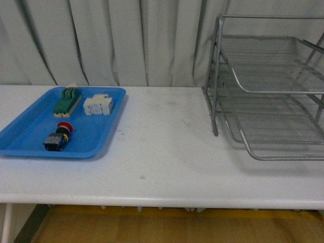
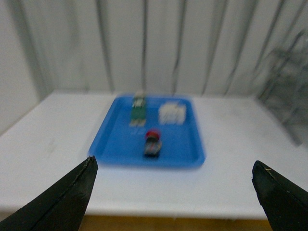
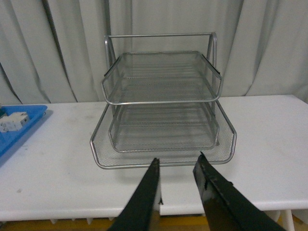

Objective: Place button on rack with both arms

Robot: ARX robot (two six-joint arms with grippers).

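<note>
The button [image 1: 58, 136], red cap with a dark blocky body, lies on its side near the front of the blue tray [image 1: 30, 142] on the table's left. The silver wire-mesh rack [image 1: 268, 86] stands at the right. Neither arm shows in the front view. The left wrist view is blurred: my left gripper [image 2: 174, 166] hangs open before the table's front edge, facing the button [image 2: 152, 142], which lies well beyond its fingertips. In the right wrist view my right gripper [image 3: 177, 161] is slightly open, holds nothing, and points at the rack [image 3: 161, 110] from the table's front edge.
On the blue tray, behind the button, lie a green block [image 1: 67, 100] and a white block [image 1: 98, 105]. A grey curtain [image 1: 111, 35] hangs behind the white table [image 1: 167, 152]. The table's front edge runs well below both grippers.
</note>
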